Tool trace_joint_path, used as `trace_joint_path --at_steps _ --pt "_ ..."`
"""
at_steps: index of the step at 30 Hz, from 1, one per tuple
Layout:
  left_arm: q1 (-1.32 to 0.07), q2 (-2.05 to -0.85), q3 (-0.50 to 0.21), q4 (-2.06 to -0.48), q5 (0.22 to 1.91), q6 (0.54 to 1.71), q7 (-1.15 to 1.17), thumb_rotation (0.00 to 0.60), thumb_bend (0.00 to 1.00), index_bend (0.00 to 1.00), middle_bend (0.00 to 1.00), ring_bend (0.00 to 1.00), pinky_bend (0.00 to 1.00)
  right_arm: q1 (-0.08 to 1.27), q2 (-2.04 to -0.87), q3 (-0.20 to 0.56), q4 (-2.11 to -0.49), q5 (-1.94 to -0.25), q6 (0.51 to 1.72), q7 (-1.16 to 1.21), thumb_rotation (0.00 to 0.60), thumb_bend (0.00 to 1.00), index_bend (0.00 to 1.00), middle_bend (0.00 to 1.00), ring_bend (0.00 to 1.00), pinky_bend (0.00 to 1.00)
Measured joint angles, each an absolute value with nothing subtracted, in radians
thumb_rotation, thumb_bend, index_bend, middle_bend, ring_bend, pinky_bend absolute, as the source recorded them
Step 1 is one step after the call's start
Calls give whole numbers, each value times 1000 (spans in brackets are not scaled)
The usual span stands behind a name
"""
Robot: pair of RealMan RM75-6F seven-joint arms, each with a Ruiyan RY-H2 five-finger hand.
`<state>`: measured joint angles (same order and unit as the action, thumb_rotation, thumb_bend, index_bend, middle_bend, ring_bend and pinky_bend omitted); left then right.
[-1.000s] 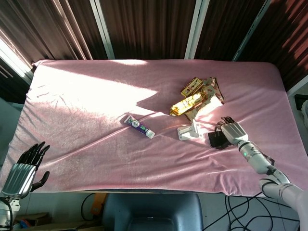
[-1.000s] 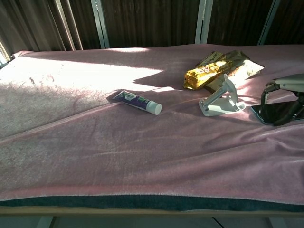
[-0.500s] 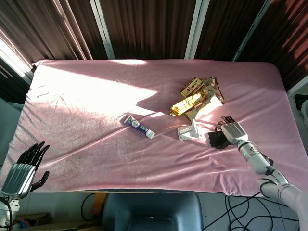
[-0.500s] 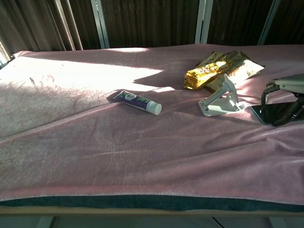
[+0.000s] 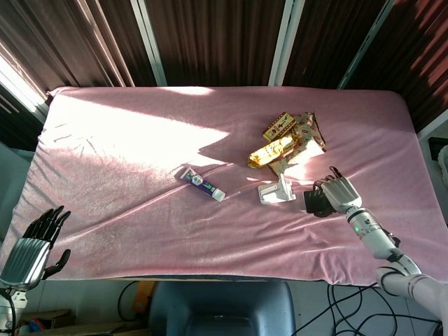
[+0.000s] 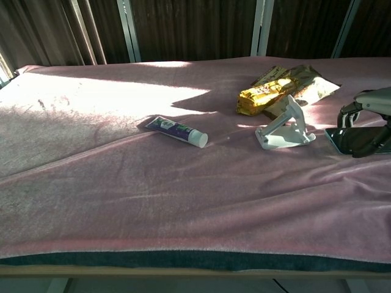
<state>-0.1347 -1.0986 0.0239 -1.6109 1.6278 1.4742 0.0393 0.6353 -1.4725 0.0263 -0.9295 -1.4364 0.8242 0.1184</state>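
Where the pink velvety cloth (image 5: 126, 154) wrinkles near the table's right end, the right hand (image 5: 339, 190) has its metal-grey fingers curled down over a flat, dark, glossy phone-like slab (image 6: 353, 140), clasping it and starting to lift it off the fabric. In the chest view the slab's near edge is tipped slightly off the cloth, with its long axis running roughly left to right; the dark fingers (image 6: 349, 112) arch over its top.

Just to the left of that hand stands a white plastic folding stand (image 5: 277, 190), its slanted arm leaning up from a flat base. Beyond the stand, farther from the hand, lies a heap of crinkled foil snack packets (image 5: 288, 140), gold and brown, with print too small to read. Well to the left of the hand lies a small squeeze tube (image 5: 201, 184) with a purple and green label and a white cap, its writing illegible, angled cap-end toward the near table edge.

The left hand (image 5: 31, 250) hangs off the table's near left corner, fingers spread and holding nothing.
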Motion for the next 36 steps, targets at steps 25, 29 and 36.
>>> trace_joint_path --at_steps 25,29,36 --pt "-130 -1096 21 -1607 1631 1483 26 600 374 0 0 22 177 633 -1470 143 -1011 -1416 952 445 600 269 976 731 396 116" --pt "-132 -1097 20 -1607 1629 1479 29 600 374 0 0 24 177 655 -1476 168 -1030 -1414 946 545 600 268 976 731 396 116" --pt "-134 -1099 18 -1608 1623 1475 34 600 374 0 0 29 178 688 -1524 183 -1009 -1439 953 718 600 269 976 731 397 114"
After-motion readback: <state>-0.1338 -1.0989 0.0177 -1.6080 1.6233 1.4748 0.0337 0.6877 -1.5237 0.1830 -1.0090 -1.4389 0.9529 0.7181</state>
